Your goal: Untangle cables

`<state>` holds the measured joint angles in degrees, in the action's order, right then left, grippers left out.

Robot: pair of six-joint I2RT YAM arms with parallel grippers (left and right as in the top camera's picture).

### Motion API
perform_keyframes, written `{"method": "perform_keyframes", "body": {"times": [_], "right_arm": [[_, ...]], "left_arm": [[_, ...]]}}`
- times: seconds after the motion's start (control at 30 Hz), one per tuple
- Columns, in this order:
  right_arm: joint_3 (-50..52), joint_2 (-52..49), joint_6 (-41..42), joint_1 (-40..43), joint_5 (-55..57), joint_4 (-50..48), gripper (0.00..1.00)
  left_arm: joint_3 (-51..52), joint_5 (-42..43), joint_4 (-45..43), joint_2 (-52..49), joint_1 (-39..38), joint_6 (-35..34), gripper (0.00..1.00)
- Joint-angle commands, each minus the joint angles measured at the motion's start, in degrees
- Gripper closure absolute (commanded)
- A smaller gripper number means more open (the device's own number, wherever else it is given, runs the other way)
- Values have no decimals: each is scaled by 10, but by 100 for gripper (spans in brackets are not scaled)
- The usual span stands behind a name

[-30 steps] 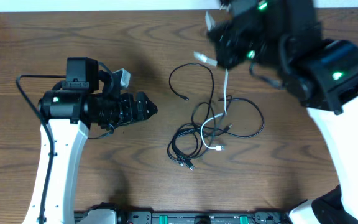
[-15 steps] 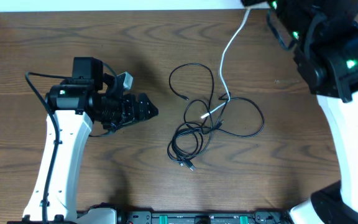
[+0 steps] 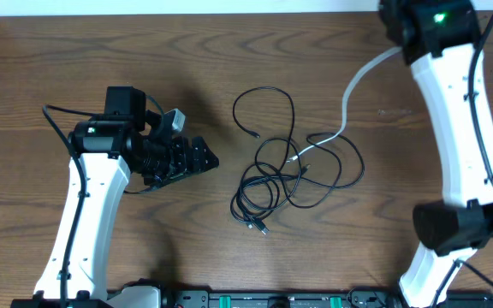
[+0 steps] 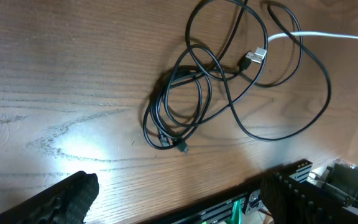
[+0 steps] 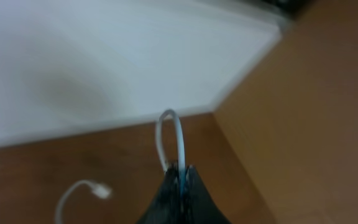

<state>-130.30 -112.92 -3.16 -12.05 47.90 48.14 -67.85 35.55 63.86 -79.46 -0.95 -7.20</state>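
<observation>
R gripper (image 5: 179,180) on thin white cable (image 4: 319,33), blk cables (image 3: 248,195) in loops

Soft, even light covers the tabletop (image 3: 41,77) overhead, with faint shadows left of the cables (image 3: 255,184). In the left wrist view a bright glare patch lies below-left of the cables, and the fingers (image 4: 67,199) blur dark. The right wrist view's background is blurred, the held white cable (image 5: 179,140) fairly clear.

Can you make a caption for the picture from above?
Right jaws hold the white cable, stretched out from the tangled black cables.
</observation>
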Motion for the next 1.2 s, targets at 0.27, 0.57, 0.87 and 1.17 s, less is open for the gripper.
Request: {"method": "perform_keyframes", "body": {"times": [0.27, 0.57, 0.87, 1.17], "right_arm": [[-5, -113, 156, 199, -178, 243, 99], [-5, -180, 179, 323, -405, 305, 88], [-5, -183, 172, 348, -423, 328, 1], [-5, -183, 123, 326, -555, 416, 1]], "left_arm": [[2, -7, -3, -3, -2, 12, 11], [2, -7, -3, -3, -2, 12, 11], [2, -7, -7, -3, -2, 12, 11], [2, -7, -7, -3, -2, 12, 11]]}}
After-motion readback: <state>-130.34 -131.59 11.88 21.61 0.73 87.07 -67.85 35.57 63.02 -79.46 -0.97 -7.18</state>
